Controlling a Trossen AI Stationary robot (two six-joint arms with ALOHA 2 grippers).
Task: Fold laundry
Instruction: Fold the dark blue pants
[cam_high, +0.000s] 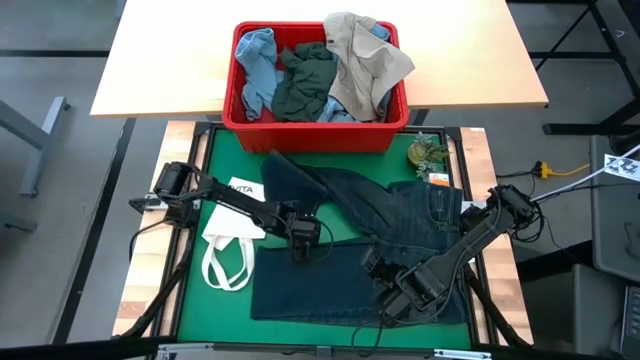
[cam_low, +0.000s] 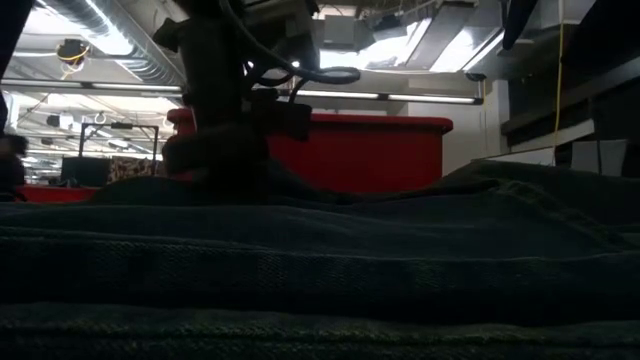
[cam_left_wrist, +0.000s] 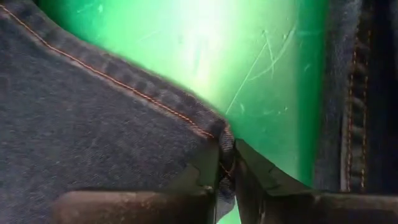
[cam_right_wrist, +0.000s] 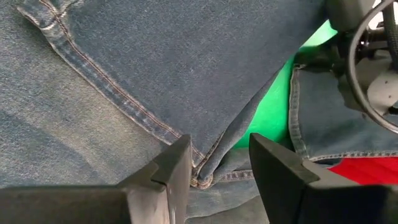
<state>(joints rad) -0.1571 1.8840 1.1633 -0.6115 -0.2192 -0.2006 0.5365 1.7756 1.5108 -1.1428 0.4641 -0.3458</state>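
Right gripper: near bench edge, low over the jeans; fingers spread, a seam fold between them, no contact seen.
Left gripper: mid-bench, at upper edge of the folded leg; pressed together, pinching the hem corner.
Jeans: spread on green mat; one leg angles toward the bin.
Tote: white, on mat beside left arm, handles toward near edge.
Toy: small green figure, far right mat corner.
Bin: red, beyond mat; holds light blue piece, dark green piece, beige piece draped over rim.
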